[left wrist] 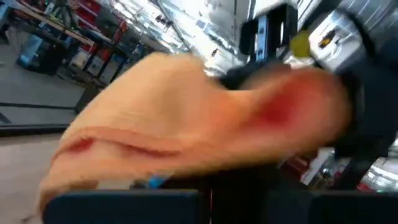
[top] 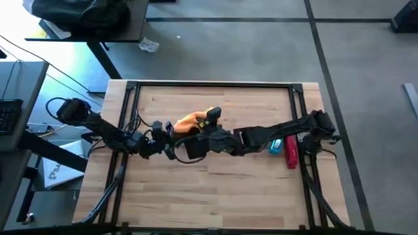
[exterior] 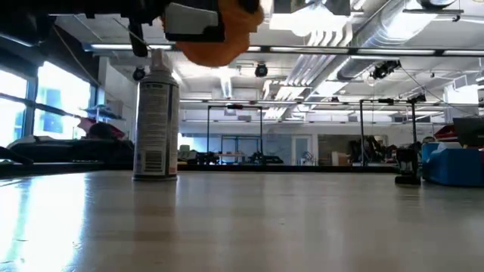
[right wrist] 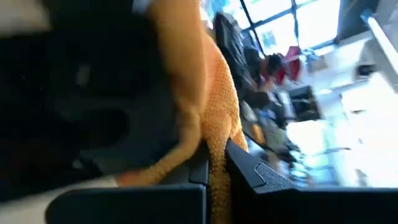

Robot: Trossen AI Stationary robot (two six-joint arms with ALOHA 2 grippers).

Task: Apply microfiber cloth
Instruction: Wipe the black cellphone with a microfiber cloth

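Right gripper point(right wrist: 214, 180): jaws clamped on the cloth point(right wrist: 211, 106); in the right wrist view orange fabric is pinched in the narrow slot between the two dark fingers. Left gripper point(top: 162, 130): we cannot tell whether its jaws are apart or together. Its wrist view is filled by the cloth and a blurred dark body behind it.

In the high view both grippers meet over mid-table, with the cloth bunched between them, near the far side of the arms. The low view shows it hanging above the table, clear of the surface, close to a spray can point(exterior: 155, 121) standing upright on the table point(exterior: 287, 227).

Handling, as we judge it: light, soft, limp; it folds and drapes from any pinch point and cannot break. A bunched fold gives more bite than a single edge. Slip risk is low, though loose corners may drag or snag.
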